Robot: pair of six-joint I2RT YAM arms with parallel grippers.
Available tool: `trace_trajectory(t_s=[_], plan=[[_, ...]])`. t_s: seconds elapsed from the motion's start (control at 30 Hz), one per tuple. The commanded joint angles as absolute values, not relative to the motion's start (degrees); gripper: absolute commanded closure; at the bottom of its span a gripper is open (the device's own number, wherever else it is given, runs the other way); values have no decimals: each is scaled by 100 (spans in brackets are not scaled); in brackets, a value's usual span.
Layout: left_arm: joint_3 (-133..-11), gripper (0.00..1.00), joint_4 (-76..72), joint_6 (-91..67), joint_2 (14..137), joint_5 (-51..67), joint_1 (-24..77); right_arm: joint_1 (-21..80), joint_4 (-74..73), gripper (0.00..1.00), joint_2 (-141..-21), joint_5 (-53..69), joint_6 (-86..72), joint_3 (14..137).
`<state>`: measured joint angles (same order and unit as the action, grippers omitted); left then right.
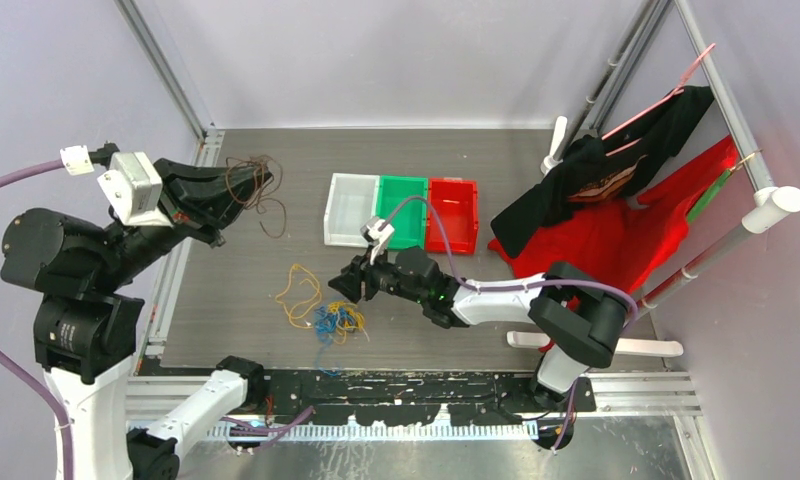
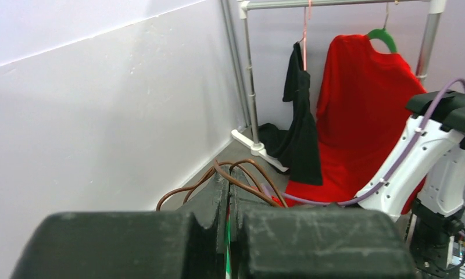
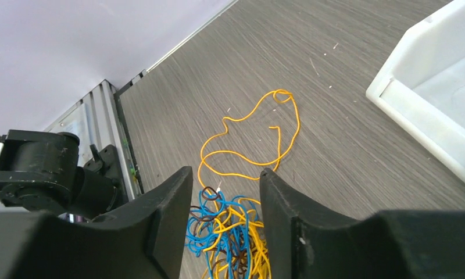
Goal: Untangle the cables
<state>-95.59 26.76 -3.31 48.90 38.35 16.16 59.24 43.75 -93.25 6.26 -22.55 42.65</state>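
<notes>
My left gripper (image 1: 240, 186) is raised at the far left of the table and shut on a bundle of dark brown cables (image 1: 261, 187). In the left wrist view the jaws (image 2: 228, 181) are pressed together, with brown cable loops (image 2: 176, 191) arching out on both sides. A tangle of blue, yellow and brown cables (image 1: 334, 322) lies on the table near the front. My right gripper (image 1: 344, 286) hovers just above it, open. The tangle (image 3: 236, 232) shows between its spread fingers (image 3: 225, 174), which do not pinch it. A loose yellow cable (image 1: 298, 295) (image 3: 282, 92) trails away from the tangle.
White (image 1: 348, 208), green (image 1: 404, 210) and red (image 1: 452, 215) bins stand side by side behind the right gripper. The white bin (image 3: 428, 99) is close behind it. A clothes rack with a black garment (image 1: 596, 180) and a red shirt (image 1: 626, 235) fills the right side.
</notes>
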Motion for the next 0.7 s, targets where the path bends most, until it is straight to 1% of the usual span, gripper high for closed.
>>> trace_trajectory(t_s=[0.0, 0.13, 0.37, 0.47, 0.57, 0.67], plan=[[-9457, 100, 2597, -71, 4992, 3539, 1635, 5920, 4681, 45, -8860, 341, -2026, 4365], [-9175, 100, 2646, -91, 4951, 3620, 1635, 5880, 4562, 38, -8393, 263, -2028, 4383], [-8737, 100, 2637, -261, 4844, 3784, 1637, 5811, 4197, 32, -7909, 540, -1967, 4896], [-8553, 100, 2635, -347, 4808, 3844, 1636, 5786, 4161, 33, -7825, 578, -2009, 5116], [-8344, 100, 2570, -464, 4788, 3881, 1635, 5742, 4159, 38, -7859, 597, -2109, 5398], [-8240, 100, 2517, -512, 4798, 3900, 1635, 5700, 4107, 40, -7945, 666, -2171, 5624]])
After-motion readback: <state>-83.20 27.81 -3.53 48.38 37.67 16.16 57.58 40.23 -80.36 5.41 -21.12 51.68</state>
